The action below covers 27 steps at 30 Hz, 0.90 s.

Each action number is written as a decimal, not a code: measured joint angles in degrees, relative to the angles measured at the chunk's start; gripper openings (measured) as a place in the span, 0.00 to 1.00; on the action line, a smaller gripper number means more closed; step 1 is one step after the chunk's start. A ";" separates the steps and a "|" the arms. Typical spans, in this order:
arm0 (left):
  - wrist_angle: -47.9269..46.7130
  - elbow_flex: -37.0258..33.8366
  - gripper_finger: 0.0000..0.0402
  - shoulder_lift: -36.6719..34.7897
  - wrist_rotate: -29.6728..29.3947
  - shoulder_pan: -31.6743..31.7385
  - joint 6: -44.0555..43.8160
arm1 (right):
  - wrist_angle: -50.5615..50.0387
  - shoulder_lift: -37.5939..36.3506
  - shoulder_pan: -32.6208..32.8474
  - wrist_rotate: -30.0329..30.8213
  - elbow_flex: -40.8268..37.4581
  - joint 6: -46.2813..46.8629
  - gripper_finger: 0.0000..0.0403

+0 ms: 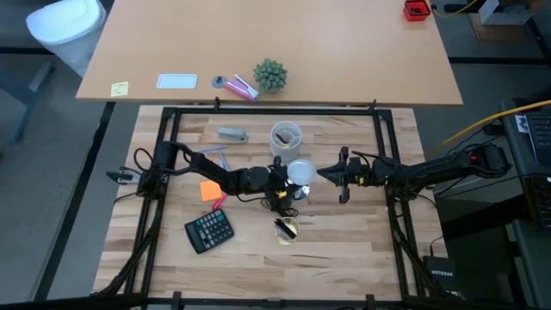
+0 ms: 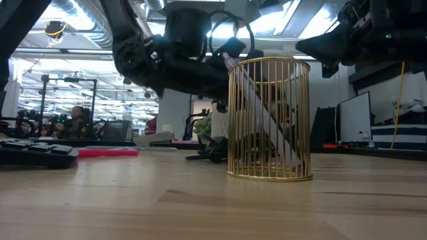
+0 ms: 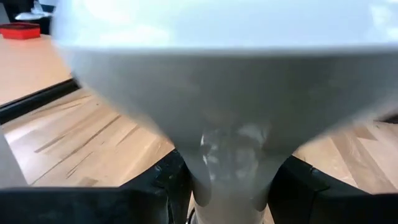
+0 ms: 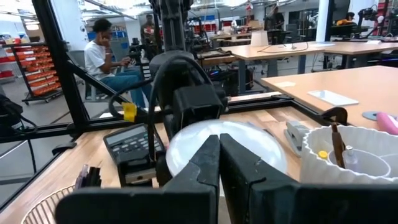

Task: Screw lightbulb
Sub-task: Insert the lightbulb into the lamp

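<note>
The white lightbulb [image 1: 300, 170] is at the table's middle, and my left gripper [image 1: 282, 177], reaching in from the left, is shut on it. In the left wrist view the lightbulb [image 3: 224, 74] fills the picture, its round end pointing up above the fingers. My right gripper [image 1: 324, 175] is shut and points level at the bulb's round end [image 4: 249, 140] from the right, just short of it. Dark cords [image 1: 282, 203] lie on the table under the left gripper. My left gripper has the bulb's narrow neck [image 3: 227, 165] between its two fingers [image 3: 163, 186], one on each side. The fingers come in about level from the table's left, across the bulb's length. The round end juts up above them. My right gripper's shut tips [image 4: 219, 158] stand in front of the bulb's round end; whether they touch it I cannot tell.
A gold wire basket [image 1: 287, 229] stands near of the bulb, and fills the low view's middle [image 2: 270, 120]. A pale cup [image 1: 286, 136] with small items stands far of it. A calculator [image 1: 209, 230], an orange note [image 1: 209, 190] and a grey stapler [image 1: 232, 134] lie to the left.
</note>
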 joint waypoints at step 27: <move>0.93 0.11 0.39 1.17 -0.46 0.07 3.60 | 3.36 0.02 0.07 -0.05 0.13 0.98 0.03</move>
